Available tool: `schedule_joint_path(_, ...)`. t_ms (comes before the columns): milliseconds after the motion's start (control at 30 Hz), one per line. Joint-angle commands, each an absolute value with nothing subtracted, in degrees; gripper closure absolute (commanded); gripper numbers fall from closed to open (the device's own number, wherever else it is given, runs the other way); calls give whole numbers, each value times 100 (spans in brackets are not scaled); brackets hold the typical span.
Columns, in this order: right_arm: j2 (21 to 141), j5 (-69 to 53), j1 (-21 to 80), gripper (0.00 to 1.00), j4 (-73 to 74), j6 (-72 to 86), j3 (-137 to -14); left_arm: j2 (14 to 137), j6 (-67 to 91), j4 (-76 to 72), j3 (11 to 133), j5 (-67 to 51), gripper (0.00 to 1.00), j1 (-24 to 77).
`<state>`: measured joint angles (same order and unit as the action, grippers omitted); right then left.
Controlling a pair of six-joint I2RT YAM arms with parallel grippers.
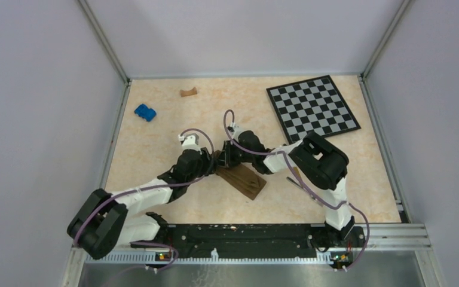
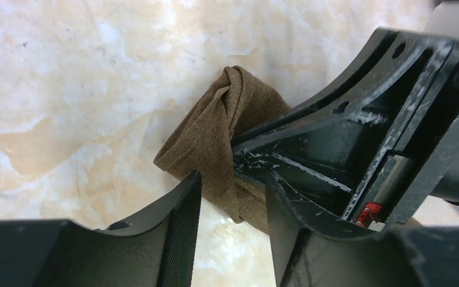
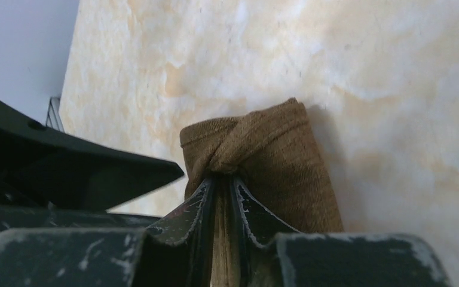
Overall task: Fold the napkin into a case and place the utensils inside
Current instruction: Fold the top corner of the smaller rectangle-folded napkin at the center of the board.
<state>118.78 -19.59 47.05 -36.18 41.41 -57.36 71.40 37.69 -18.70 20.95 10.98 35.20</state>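
Finds the case (image 1: 242, 179) near the middle of the desk (image 1: 155, 143), folded to a narrow layered strip of dark-brown cloth. Runs slantwise, 1 end toward the far-left corner and the other toward the near-right corner. Meets both arms at the far-left end only, with the rest of the strip lying free toward the near edge.

Clamps that end with the right gripper (image 3: 222, 185), fingers almost together on a gathered twist of cloth. Straddles the same end with the left gripper (image 2: 233, 179), fingers apart, cloth between them but not pinched so far as the wrist view shows. Sets the 2 grippers nearly touching, the left arm reaching in from the left edge and the right arm from the right edge.

Looks like tidying of the last fold at this end. Cannot tell whether the twisted end is the mouth of the case or its closed end. Turns on the long axis next: any utensil probably has to slide in along the slant, not across it. Favours the open left gripper for fetching while the right one pins the strip.

Shows utensil handles in the top view, partly hidden by the right arm. Leaves the blue block (image 1: 145, 112), the tan piece (image 1: 188, 92) and the checkerboard (image 1: 312, 107) well apart, toward the far edge.
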Motion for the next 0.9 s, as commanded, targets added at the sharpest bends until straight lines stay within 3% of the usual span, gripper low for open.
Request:
schedule_joint_path(0, 10969, -2098, 4685, 84, -2903, 3741, -5476, 6135, 4324, -503, 2212, 867, 47, 3357)
schedule_joint_path(200, 10249, -2057, 4672, 79, -2306, 3350, -5394, 5605, 5186, 558, 2142, 151, 43, 2687)
schedule_joint_path(333, 10169, -1700, 4562, 77, -1765, 2782, -5490, 6069, 5257, 313, 2117, -370, 49, 2545)
schedule_joint_path(500, 10283, -1221, 4590, 83, -1629, 2381, -5328, 7088, 5194, -244, 2372, -706, 63, 2509)
schedule_joint_path(733, 10530, -482, 5300, 88, -1822, 2738, -5133, 8431, 4730, -779, 2941, -607, 70, 2433)
schedule_joint_path(867, 10421, -283, 5419, 86, -1477, 2685, -5424, 8599, 4520, -669, 3193, -588, 72, 2419)
